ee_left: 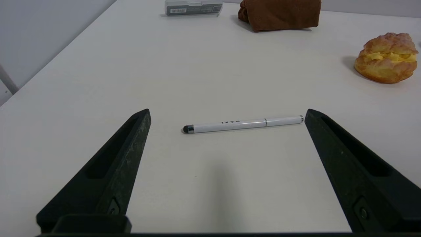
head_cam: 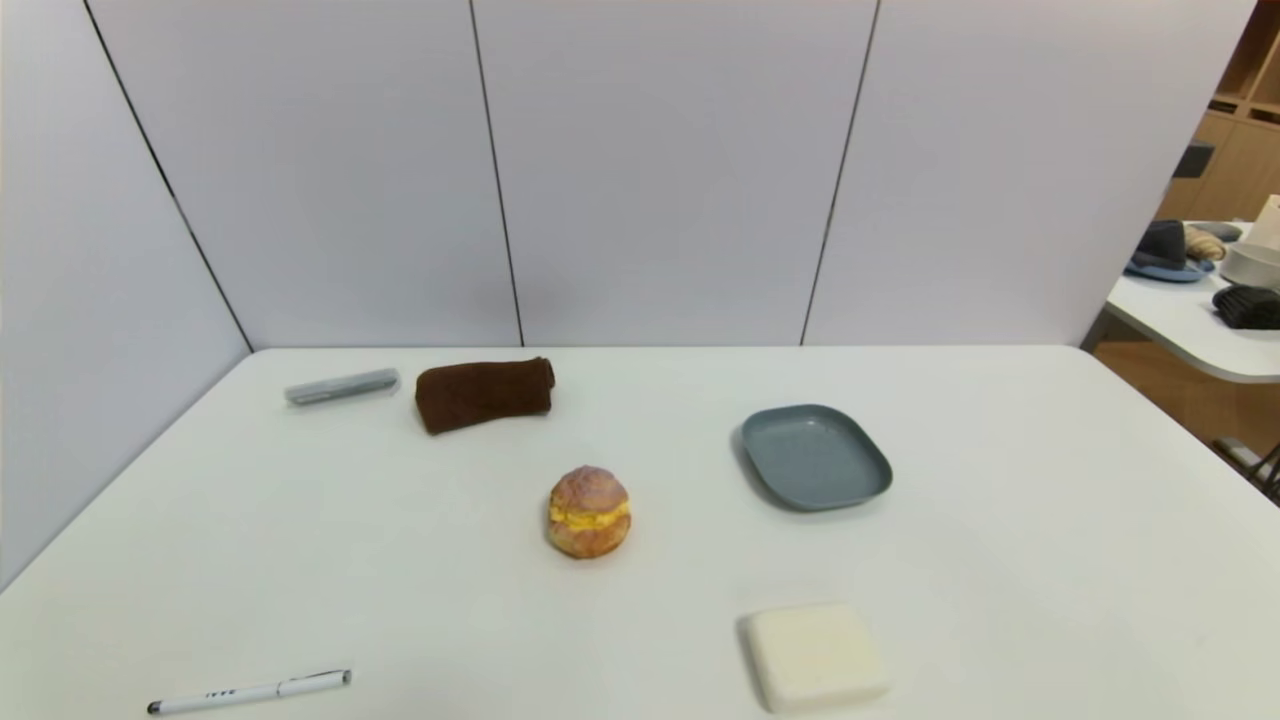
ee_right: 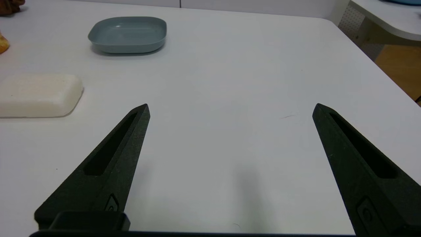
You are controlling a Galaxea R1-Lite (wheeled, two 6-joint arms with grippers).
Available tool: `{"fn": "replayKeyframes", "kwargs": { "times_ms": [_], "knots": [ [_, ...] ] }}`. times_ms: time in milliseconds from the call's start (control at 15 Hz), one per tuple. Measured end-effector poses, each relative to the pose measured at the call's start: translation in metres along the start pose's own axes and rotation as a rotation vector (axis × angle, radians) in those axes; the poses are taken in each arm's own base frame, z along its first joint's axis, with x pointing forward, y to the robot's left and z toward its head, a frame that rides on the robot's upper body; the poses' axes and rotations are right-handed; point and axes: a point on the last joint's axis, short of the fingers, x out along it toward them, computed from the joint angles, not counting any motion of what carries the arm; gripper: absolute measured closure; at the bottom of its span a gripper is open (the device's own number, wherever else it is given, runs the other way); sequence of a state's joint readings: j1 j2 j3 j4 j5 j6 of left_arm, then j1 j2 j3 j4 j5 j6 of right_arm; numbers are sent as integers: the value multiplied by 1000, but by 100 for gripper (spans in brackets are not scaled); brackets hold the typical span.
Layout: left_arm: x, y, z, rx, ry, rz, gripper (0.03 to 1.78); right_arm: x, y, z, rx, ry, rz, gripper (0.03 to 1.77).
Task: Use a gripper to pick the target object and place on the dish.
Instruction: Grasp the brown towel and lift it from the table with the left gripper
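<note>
**Towel at the far side, both grippers parked with fingers spread**

The dish (head_cam: 816, 457) serves as the landmark on the white tabletop (head_cam: 1000, 560). The brown towel (head_cam: 485, 394) lies well apart from the dish, off to its left and a little farther back, near the wall panels. Just left of the towel sits a clear plastic case (head_cam: 341, 386). A cream-filled bun (head_cam: 589, 511) rests left of the dish and slightly nearer the robot. A cream block (head_cam: 815, 655) lies in front of the dish, close to the near edge. A white pen (head_cam: 249, 691) lies far left of the dish at the near edge.

The left gripper (ee_left: 227, 113) hangs above the tabletop, its 2 fingers spread wide, gripping nothing, the pen beyond them. The right gripper (ee_right: 230, 110) likewise has 2 fingers spread and empty, the dish farther off.
</note>
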State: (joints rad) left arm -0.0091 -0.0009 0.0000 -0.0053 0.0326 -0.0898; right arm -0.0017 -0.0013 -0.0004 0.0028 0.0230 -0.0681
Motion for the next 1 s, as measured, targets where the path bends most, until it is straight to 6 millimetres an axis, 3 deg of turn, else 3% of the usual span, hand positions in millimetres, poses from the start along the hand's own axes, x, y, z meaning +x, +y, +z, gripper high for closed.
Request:
{"fn": "replayKeyframes", "kwargs": {
  "times_ms": [1000],
  "knots": [
    [0, 0, 0, -1, 0, 1, 12, 0, 0, 0, -1, 0, 0, 9]
  ]
}}
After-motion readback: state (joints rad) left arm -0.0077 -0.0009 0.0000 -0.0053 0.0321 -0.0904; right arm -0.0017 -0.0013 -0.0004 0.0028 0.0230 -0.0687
